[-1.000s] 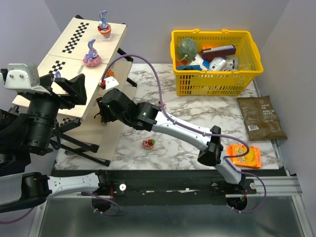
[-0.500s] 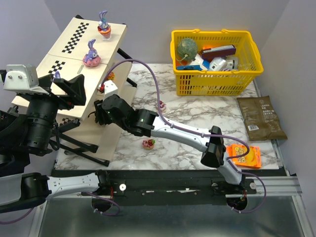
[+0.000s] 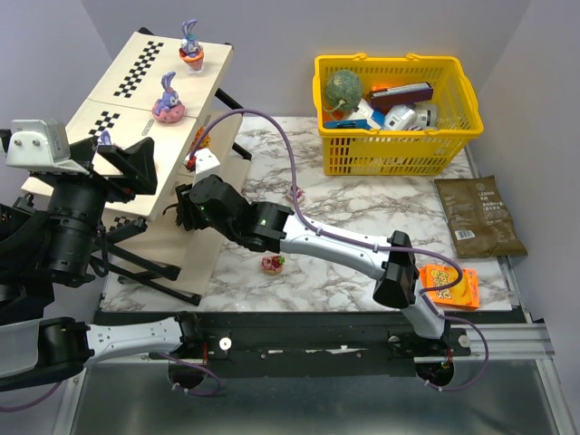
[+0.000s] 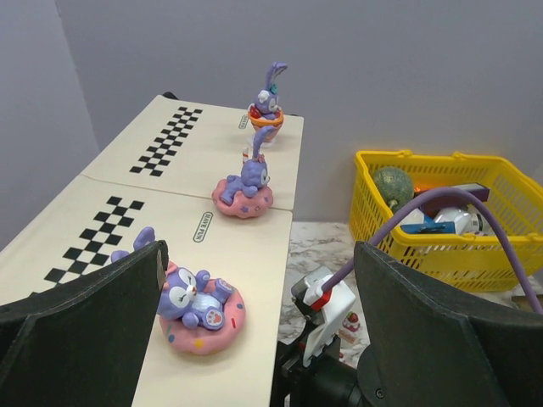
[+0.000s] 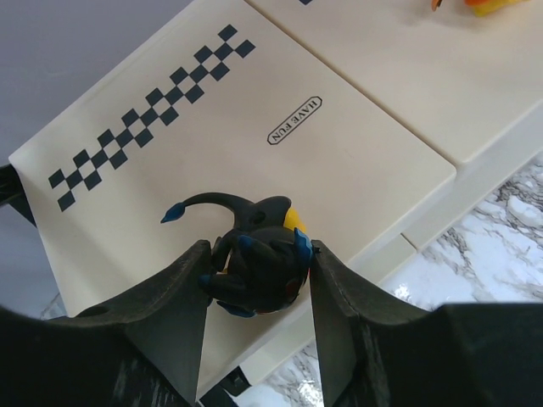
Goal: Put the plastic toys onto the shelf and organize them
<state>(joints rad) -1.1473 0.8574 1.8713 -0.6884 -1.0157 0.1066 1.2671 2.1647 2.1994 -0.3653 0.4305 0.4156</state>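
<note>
In the right wrist view my right gripper (image 5: 258, 248) is shut on a black figurine (image 5: 254, 280) with blue tips and a yellow patch. It hangs just above a beige panel of the shelf (image 5: 356, 161), beside a checkered strip. From above, that gripper (image 3: 186, 210) sits at the shelf's (image 3: 136, 100) lower tier. Three purple rabbits stand on the upper panels: one on a cup (image 4: 267, 106) and two on pink doughnuts (image 4: 246, 186) (image 4: 199, 305). My left gripper (image 4: 259, 271) is open wide above the nearest rabbit and holds nothing.
Two small toys lie on the marble table (image 3: 272, 264) (image 3: 294, 193), and an orange one (image 3: 201, 140) sits by the shelf's edge. A yellow basket (image 3: 390, 62) with a green ball and boxes stands at the back right. A brown packet (image 3: 478, 216) and an orange snack packet (image 3: 449, 285) lie on the right.
My right arm has barely moved and still holds the black figurine over the shelf's lower tier. The left arm and the rabbits have not moved.
</note>
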